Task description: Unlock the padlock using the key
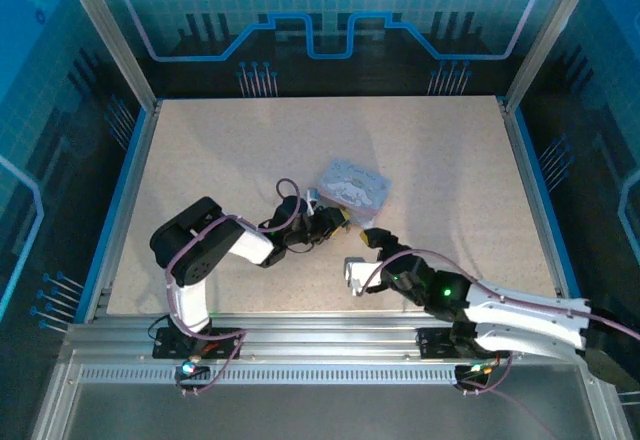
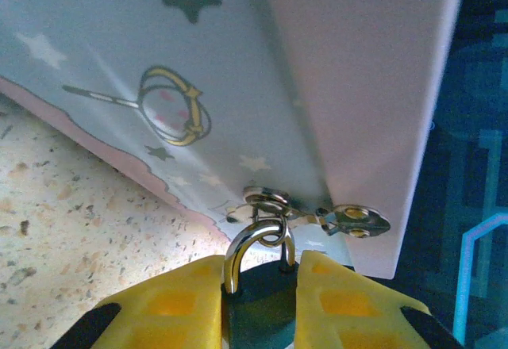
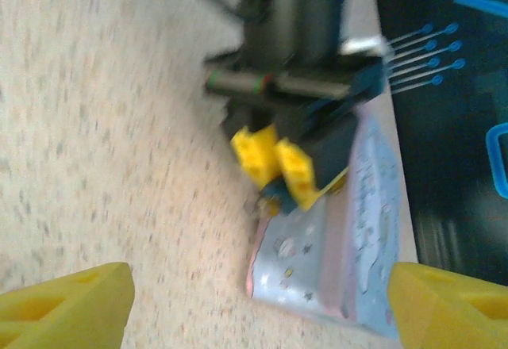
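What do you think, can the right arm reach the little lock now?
Probably yes, but only part of it. The right tool is open and faces the lock across the table. The left tool is shut on the lock, though, its yellow fingers covering both sides, so little is free to touch.

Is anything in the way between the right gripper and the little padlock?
Nothing visible lies on the table between the open right gripper and the padlock. But the left gripper clamps the padlock's sides, and its shackle is hooked through the hasp of the box.
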You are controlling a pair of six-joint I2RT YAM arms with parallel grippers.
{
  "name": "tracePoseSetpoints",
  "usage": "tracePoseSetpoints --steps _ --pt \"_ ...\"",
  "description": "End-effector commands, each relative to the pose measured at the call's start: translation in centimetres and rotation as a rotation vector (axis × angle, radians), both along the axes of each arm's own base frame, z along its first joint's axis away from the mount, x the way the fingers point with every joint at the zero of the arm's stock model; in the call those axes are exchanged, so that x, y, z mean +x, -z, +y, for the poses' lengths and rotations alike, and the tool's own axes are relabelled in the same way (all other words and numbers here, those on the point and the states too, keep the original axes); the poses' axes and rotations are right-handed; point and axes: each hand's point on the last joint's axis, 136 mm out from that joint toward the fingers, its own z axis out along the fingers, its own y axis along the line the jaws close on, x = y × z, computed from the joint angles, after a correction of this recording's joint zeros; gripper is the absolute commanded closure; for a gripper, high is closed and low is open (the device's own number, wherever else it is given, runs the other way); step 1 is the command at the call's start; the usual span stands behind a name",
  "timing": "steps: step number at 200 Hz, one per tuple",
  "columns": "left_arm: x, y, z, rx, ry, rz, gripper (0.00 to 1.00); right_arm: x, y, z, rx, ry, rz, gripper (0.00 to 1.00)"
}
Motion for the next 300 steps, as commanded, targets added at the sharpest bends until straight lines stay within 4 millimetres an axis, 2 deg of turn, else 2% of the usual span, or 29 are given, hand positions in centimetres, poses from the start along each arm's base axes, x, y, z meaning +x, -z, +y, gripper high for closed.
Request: tracePoseSetpoints --steps 1,31,51,96,164,232,300 --pt "0.3 -2.5 -0.5 -0.06 0.009 -0.033 1.0 1.7 0.0 -0.7 -0.103 0.035 -0.137 0.24" --pt "0.3 -2.7 -0.5 -0.065 0.009 -0.033 1.0 2.8 1.5 -0.4 -0.066 0.045 -0.038 0.35" --pt "0.3 -2.7 -0.4 -0.063 0.006 -0.029 1.0 4.0 0.9 0.2 0.009 0.059 -0.023 0.41" --pt "0.4 -3.2 -0.6 -0.084 0.005 -0.025 1.0 5.7 1.2 1.6 0.045 0.005 -0.03 0.48" --pt "0.5 -3.7 -1.0 -0.109 0.009 -0.015 1.0 7.8 1.6 3.3 0.012 -0.046 -0.057 0.51" --pt "0.5 -3.8 -1.0 -0.116 0.007 -0.012 1.0 9.0 2.8 2.9 -0.024 -0.018 -0.043 0.61" --pt "0.6 -3.7 -1.0 -0.119 0.004 -0.011 1.0 9.3 3.9 2.6 -0.048 -0.006 -0.02 0.68"
